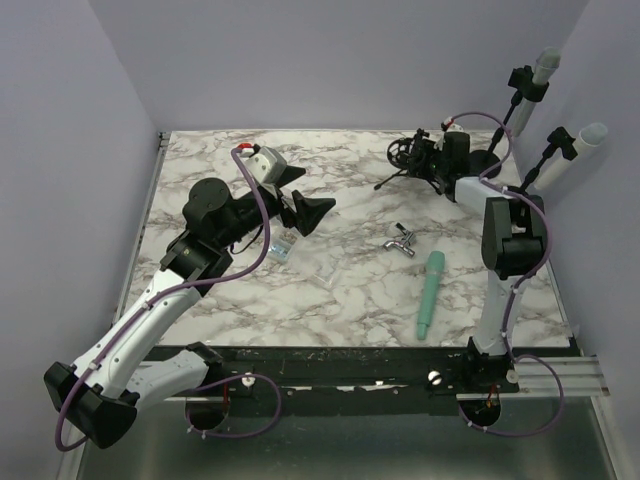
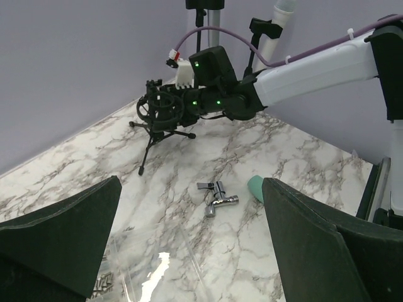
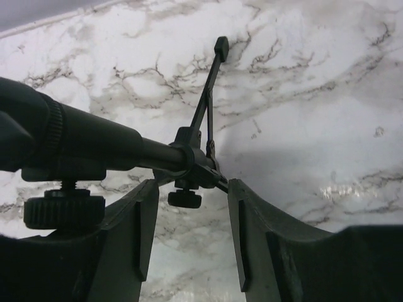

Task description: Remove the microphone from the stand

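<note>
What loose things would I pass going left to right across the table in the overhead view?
First the small clear packet → metal tap fitting → teal microphone. The tripod stand stands farther back, in line with the last two, so it has no clear place in the order.

left arm (image 1: 150,320): rises from its base, elbow bent, forearm angled forward. left gripper (image 1: 315,190) held clear above the surface, jaws spread full wide, its dark fingers (image 2: 56,239) at either edge of the wrist view.

right arm (image 1: 495,290): upright, folded at the elbow, wrist stretched forward. right gripper (image 3: 192,182) low, jaws part-way apart, inner faces parallel.
</note>
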`<state>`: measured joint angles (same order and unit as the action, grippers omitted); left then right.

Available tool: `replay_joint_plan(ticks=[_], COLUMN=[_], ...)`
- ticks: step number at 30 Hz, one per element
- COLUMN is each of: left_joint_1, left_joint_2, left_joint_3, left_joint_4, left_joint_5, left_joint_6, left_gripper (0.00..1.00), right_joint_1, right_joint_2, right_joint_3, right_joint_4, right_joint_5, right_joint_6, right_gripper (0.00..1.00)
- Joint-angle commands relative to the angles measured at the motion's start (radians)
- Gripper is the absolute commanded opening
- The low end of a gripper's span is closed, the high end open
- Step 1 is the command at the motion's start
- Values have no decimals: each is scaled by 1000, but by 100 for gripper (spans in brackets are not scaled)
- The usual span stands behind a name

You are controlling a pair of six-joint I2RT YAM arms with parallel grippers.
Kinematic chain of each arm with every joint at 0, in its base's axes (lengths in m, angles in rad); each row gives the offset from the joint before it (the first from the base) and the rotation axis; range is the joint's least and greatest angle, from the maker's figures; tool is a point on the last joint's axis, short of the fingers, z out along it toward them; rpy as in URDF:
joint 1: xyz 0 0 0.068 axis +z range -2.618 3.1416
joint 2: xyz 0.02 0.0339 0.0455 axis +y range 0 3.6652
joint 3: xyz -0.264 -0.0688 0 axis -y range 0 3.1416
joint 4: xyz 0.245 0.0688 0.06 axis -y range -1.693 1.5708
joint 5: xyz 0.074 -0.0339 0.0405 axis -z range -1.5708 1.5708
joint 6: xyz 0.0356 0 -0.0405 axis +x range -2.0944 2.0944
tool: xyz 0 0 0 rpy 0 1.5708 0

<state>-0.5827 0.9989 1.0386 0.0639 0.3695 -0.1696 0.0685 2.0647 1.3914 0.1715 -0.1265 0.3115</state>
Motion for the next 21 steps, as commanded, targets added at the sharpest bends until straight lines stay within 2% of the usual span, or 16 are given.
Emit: replay_joint_plan(ticks=[1, 15, 21], left_joint_1=[-3, -4, -4], left_joint_2=[6, 48, 75], left_joint_3=[8, 14, 20], left_joint_4=[17, 15, 14], left_joint_5=[24, 25, 40], left_joint_6=[-5, -6, -20], left_gripper=[98, 98, 98], right_joint_1=[-3, 23, 34], right_joint_2=[77, 310, 256], right_joint_3=[86, 384, 308], right_joint_4=[48, -20, 41], right_joint_5=[-62, -147, -150], right_joint_6=[-26, 37, 76], right_gripper=[54, 54, 54])
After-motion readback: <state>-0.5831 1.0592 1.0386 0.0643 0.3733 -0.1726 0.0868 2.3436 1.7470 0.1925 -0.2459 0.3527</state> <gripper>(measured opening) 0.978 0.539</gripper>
